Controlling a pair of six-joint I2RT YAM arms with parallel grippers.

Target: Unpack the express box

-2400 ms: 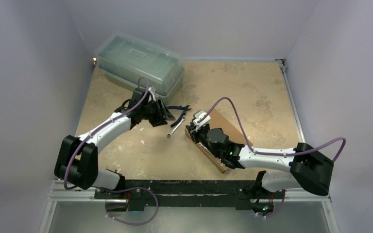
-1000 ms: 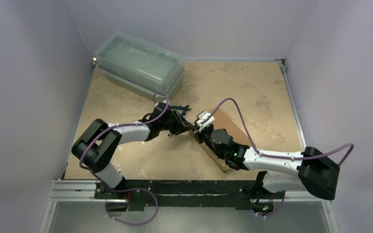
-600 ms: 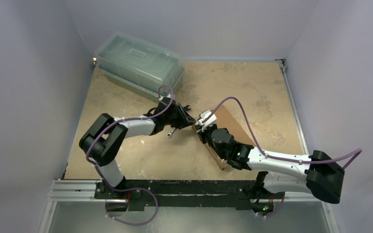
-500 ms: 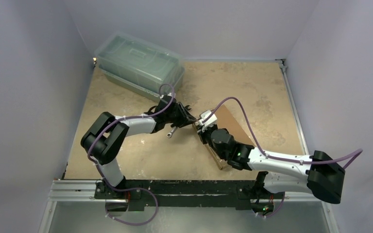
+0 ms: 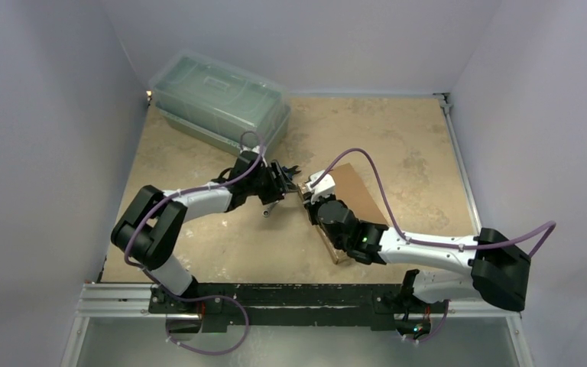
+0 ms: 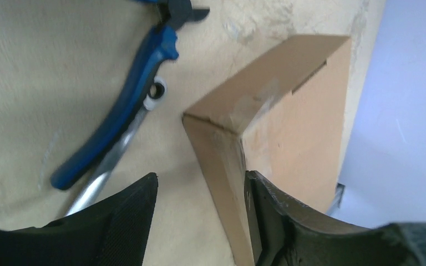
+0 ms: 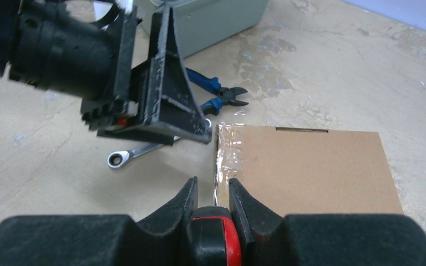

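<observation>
The express box (image 5: 355, 195) is a flat brown cardboard mailer lying closed at mid-table, with clear tape (image 7: 224, 155) over its left edge. My left gripper (image 5: 287, 183) is open at the box's far-left corner. In the left wrist view (image 6: 201, 177) one finger (image 6: 288, 221) lies against the box (image 6: 299, 127) and the other sits over the table. My right gripper (image 5: 307, 200) is shut on a red and black tool (image 7: 213, 238). Its fingertips (image 7: 213, 188) point at the taped edge of the box (image 7: 305, 166).
Blue-handled pliers (image 5: 284, 170) (image 6: 122, 111) and a steel wrench (image 5: 269, 208) (image 7: 138, 152) lie on the table just left of the box, under the left gripper. A large translucent grey-green lidded container (image 5: 218, 103) stands at the back left.
My left arm moved a short way down and across to the box's far-left corner. My right gripper stayed near that corner with the tool in it.
</observation>
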